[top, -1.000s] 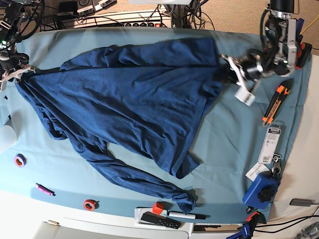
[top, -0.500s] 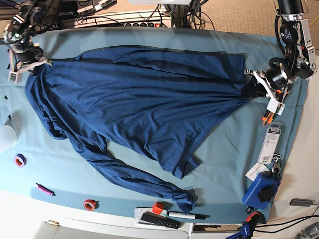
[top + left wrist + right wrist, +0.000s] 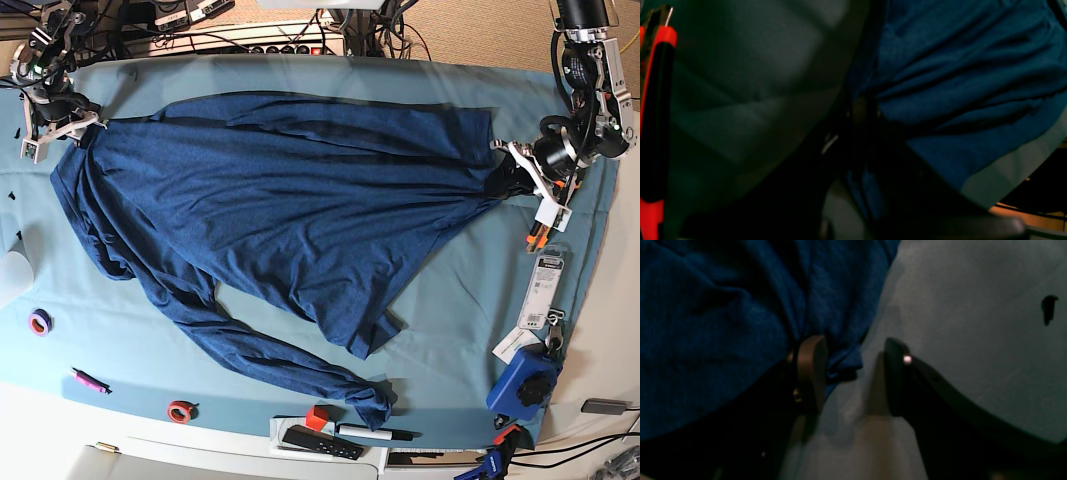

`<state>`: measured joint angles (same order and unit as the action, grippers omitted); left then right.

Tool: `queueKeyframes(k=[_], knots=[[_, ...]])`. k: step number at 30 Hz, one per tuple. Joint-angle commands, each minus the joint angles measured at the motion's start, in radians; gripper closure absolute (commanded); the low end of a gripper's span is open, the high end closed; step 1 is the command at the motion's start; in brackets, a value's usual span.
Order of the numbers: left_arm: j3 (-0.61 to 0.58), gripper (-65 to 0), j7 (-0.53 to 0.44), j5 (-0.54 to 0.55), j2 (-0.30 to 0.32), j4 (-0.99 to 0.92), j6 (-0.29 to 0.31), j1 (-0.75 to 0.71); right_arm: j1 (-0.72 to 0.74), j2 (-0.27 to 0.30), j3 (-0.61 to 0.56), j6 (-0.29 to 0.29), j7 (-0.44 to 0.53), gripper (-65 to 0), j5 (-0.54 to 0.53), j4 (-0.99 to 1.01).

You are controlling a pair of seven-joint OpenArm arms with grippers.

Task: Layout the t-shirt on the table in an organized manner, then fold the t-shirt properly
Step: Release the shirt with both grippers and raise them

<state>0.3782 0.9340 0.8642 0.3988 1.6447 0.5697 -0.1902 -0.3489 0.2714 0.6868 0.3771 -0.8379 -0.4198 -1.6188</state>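
The dark navy t-shirt (image 3: 280,200) lies spread across the teal table (image 3: 460,290), with one long sleeve trailing toward the front edge. On the base view's right, my left gripper (image 3: 508,168) is shut on a bunched corner of the t-shirt (image 3: 957,83), which is drawn to a point there. At the far left, my right gripper (image 3: 72,125) stands open well above the table (image 3: 973,306). One of its fingers (image 3: 810,373) touches the hem of the t-shirt (image 3: 723,323), and a small fold of cloth lies loose between the jaws.
An orange and black box cutter (image 3: 545,225) lies just right of the left gripper. A label pack (image 3: 545,290) and a blue tool (image 3: 522,385) sit below it. Tape rolls (image 3: 40,322) (image 3: 180,411), a pink marker (image 3: 88,380) and a remote (image 3: 320,442) line the front.
Both grippers moved to the right and shifted the shirt's upper part across the table. The right gripper then opened and let go of its corner; the left still holds.
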Motion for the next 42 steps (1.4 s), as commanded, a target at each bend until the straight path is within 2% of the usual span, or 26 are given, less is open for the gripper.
queueKeyframes(k=[1, 3, 6, 8, 13, 16, 22, 28, 31, 36, 38, 42], knots=[[0.006, 0.0, -0.016, 0.017, 0.014, 0.016, 0.004, 0.01, 0.002, 0.017, 0.008, 0.001, 0.005, -27.9, -0.006, -0.016], [0.006, -1.9, -0.016, 0.017, 0.014, 0.016, 0.004, 0.01, 0.002, 0.019, 0.008, 0.001, 0.016, -27.9, -0.006, -0.016], [0.006, -23.9, -0.017, 0.017, 0.014, 0.016, 0.003, 0.01, 0.003, 0.029, 0.008, 0.001, 0.023, -27.9, -0.004, -0.017], [0.006, -28.7, -0.018, 0.017, 0.014, 0.016, 0.003, 0.01, 0.003, 0.037, 0.008, 0.001, 0.024, -27.9, 0.008, -0.017], [0.007, -28.8, -0.044, 0.018, 0.015, 0.016, 0.003, 0.011, 0.003, 0.046, 0.009, 0.001, 0.039, -28.0, 0.045, -0.017], [0.012, -28.8, -0.075, 0.018, 0.023, 0.021, 0.002, 0.01, 0.006, 0.045, 0.013, 0.002, 0.082, -28.0, 0.046, -0.018], [0.122, -28.8, -0.068, 0.031, 0.023, 0.075, 0.004, 0.009, 0.077, 0.045, 0.111, 0.048, 0.086, -28.0, -0.003, -0.018], [0.328, -28.8, 0.081, 0.241, 0.024, 0.107, 0.066, -0.004, 0.087, 0.041, 0.273, 0.194, 0.057, -28.0, -0.163, -0.018], [0.423, -28.8, 0.126, 0.342, 0.032, 0.107, 0.087, -0.04, 0.078, 0.042, 0.348, 0.214, 0.005, -28.0, -0.248, -0.018], [0.536, -28.7, 0.208, 0.483, 0.033, 0.107, 0.128, -0.128, 0.077, 0.034, 0.436, 0.214, -0.127, -27.9, -0.361, -0.018], [0.552, -28.6, 0.238, 0.524, 0.034, 0.107, 0.128, -0.168, 0.077, 0.021, 0.447, 0.214, -0.162, -27.9, -0.392, -0.018], [0.546, -28.6, 0.32, 0.607, 0.033, 0.107, 0.128, -0.251, 0.066, -0.029, 0.446, 0.214, -0.164, -27.9, -0.418, -0.018]])
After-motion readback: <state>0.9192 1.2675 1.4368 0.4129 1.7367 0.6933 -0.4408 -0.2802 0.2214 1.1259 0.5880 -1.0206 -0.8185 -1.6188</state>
